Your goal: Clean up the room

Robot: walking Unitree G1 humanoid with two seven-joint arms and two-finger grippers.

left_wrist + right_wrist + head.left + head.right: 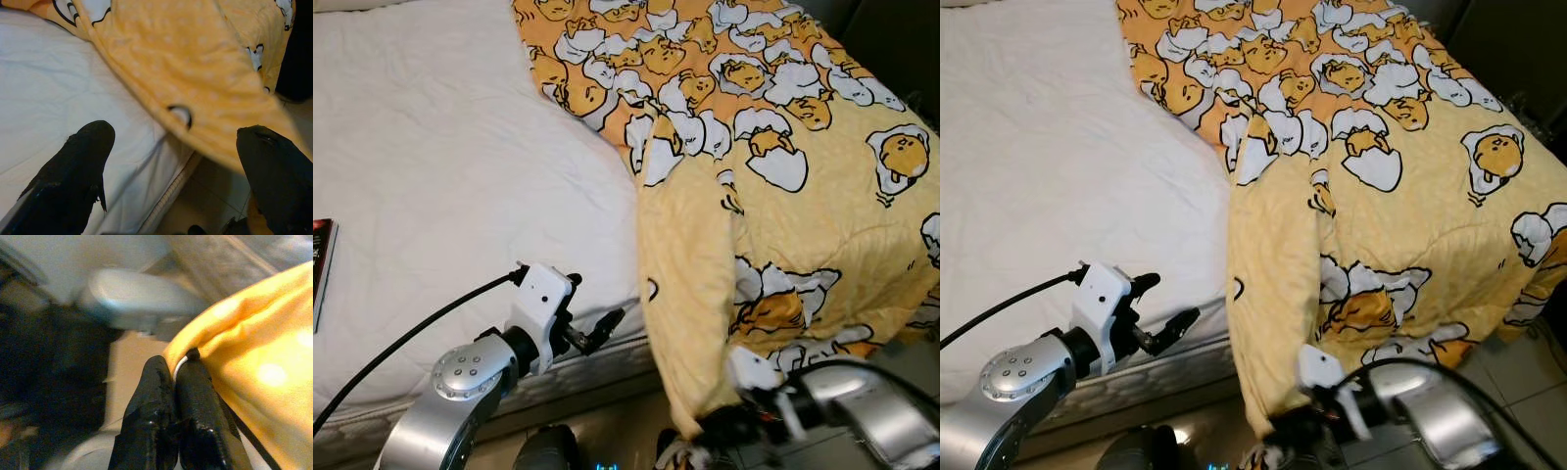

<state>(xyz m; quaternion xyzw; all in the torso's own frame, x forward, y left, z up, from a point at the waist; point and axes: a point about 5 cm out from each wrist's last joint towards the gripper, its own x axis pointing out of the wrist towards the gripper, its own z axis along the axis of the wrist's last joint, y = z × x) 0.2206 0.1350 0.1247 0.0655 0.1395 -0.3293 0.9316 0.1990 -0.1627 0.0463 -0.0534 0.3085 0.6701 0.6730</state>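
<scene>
Pinched shut, right gripper (174,377) holds the yellow blanket (783,245) corner (left gripper (176,142) gapes empty) beside white mattress (440,196).

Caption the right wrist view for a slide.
Right gripper pinches the hanging corner of the yellow blanket beside the bed.

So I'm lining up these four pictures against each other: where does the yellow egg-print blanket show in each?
Left eye view: blanket covers the right half, its corner hanging off the bed.
Right eye view: blanket, same place, slightly further left.
Left wrist view: across the top, beyond the open left claw.
Right wrist view: right side, its edge pinched in the right claw.
Shared landmark: white mattress edge.
</scene>
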